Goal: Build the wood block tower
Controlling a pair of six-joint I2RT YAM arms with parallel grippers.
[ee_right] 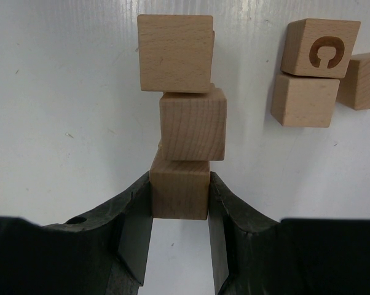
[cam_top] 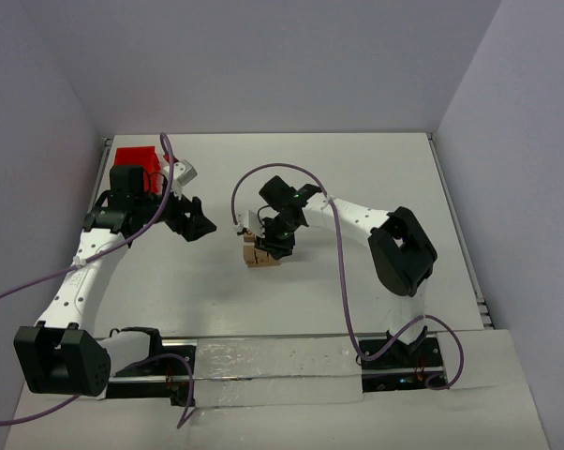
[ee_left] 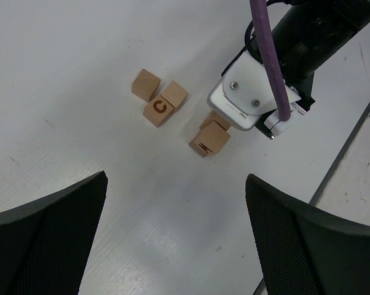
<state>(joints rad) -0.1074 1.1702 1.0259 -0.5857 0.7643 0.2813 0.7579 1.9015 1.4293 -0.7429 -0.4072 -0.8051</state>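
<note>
In the right wrist view three light-tan cubes form one column; the far two sit slightly offset. My right gripper is shut on the nearest cube, one finger pressed on each side. The top view shows this gripper over the small tower at mid-table. Three loose cubes lie to one side, one with a letter C. My left gripper is open and empty, hovering left of the tower.
A red plastic bin stands at the back left behind the left arm. Purple cables loop over both arms. A rail runs along the near edge between the arm bases.
</note>
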